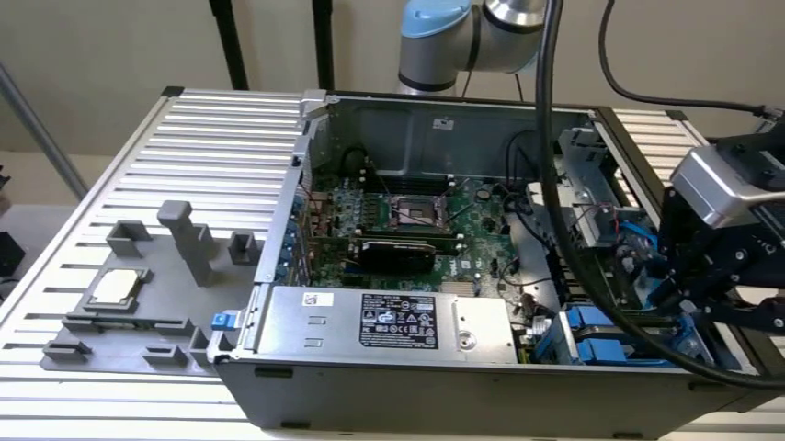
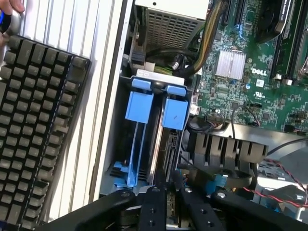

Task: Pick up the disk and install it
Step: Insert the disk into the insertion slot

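Ribbed aluminium slats make up the table (image 1: 221, 138), and one open steel computer case (image 1: 368, 386) lies on it. My pincer (image 2: 167, 192) is down at the drive bay (image 2: 120, 144). Its two black, jointed fingers (image 2: 150, 202) are drawn nearly together against the thin sides of the disk (image 2: 159, 139). The disk stands edge-on in that bay, showing as a narrow silver strip. Two bright blue tabs (image 2: 139, 106) of smooth plastic stand upright, one on each side of the strip.

The exterior view gives me the whole case. On its left sits one matte grey fixture (image 1: 135, 312) of blocky posts, cradling one small square silver chip (image 1: 117, 287). Inside the case is one plain metal power supply (image 1: 381, 322) with a black label.

The wrist view adds what that one lacks. One dark keyboard (image 2: 38, 120) lies on the slats beside the case, and a person's hand (image 2: 9, 7) is at its far corner. The green motherboard (image 2: 250, 96) carries white lettering and one finned, shiny heatsink (image 2: 230, 64).
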You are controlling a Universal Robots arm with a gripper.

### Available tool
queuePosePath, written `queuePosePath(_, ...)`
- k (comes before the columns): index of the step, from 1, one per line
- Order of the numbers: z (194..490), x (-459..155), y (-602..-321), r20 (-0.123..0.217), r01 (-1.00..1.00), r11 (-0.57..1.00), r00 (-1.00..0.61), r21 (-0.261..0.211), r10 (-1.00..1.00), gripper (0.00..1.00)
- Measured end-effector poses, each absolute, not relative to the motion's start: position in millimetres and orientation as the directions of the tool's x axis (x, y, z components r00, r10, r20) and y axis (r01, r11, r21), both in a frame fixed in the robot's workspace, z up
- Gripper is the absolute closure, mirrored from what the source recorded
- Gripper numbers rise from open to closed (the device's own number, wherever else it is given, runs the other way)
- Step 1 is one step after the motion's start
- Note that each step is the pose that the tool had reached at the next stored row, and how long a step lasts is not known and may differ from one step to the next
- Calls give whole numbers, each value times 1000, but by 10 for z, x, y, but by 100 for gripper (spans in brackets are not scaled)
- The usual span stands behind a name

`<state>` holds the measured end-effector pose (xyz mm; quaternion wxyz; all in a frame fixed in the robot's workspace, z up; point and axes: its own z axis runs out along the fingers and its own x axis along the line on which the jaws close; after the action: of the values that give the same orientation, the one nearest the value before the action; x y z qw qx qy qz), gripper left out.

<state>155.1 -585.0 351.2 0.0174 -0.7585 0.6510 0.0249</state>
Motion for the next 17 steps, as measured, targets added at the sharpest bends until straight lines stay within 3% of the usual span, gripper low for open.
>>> queuePosePath(4, 3510, 1506, -5846, -63, -988, -151, 149, 22, -987, 100)
queuePosePath(11, 3494, 1501, -5843, -72, -989, -109, 102, 95, -992, 100)
queuePosePath(17, 3489, 1502, -5843, -68, -994, -36, 29, 101, -997, 100)
